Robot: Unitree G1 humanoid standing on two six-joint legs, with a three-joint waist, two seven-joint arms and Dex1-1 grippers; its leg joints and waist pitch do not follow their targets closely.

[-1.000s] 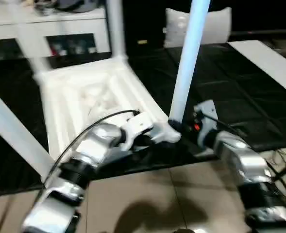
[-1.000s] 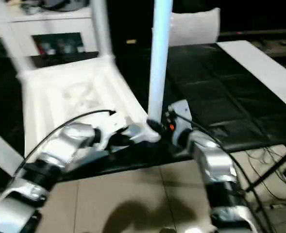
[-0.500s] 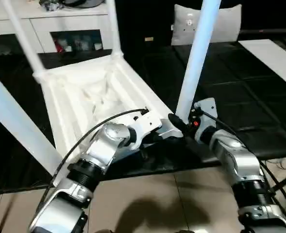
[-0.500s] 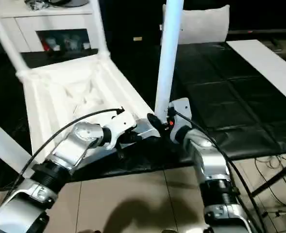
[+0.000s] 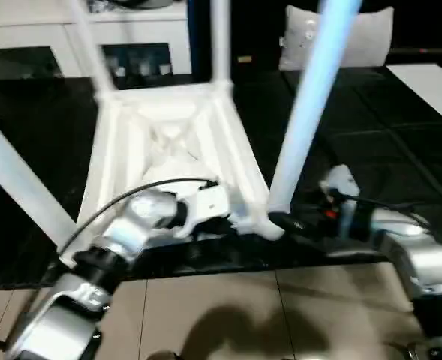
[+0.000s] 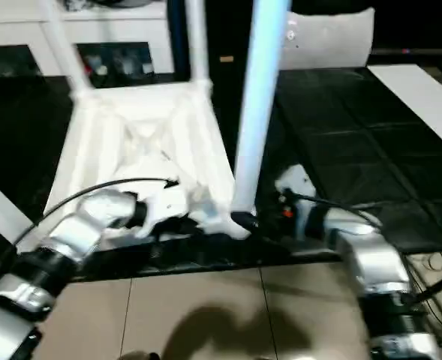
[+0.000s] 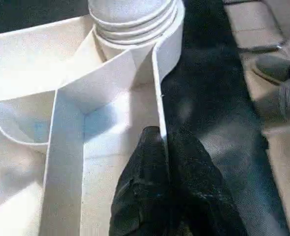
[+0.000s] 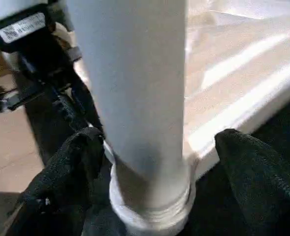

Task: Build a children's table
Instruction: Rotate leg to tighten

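Silver forearms (image 5: 416, 255), black cable, seemingly black fingers (image 7: 154, 196)

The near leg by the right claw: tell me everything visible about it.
The near leg is a long, smooth white tube, plastic by its look, standing nearly upright and leaning slightly. Its ridged foot sits in the rounded corner socket of the upturned top. The right claw has a black finger on each side of the leg, spread apart. The left claw is shut on the top's rim close by.
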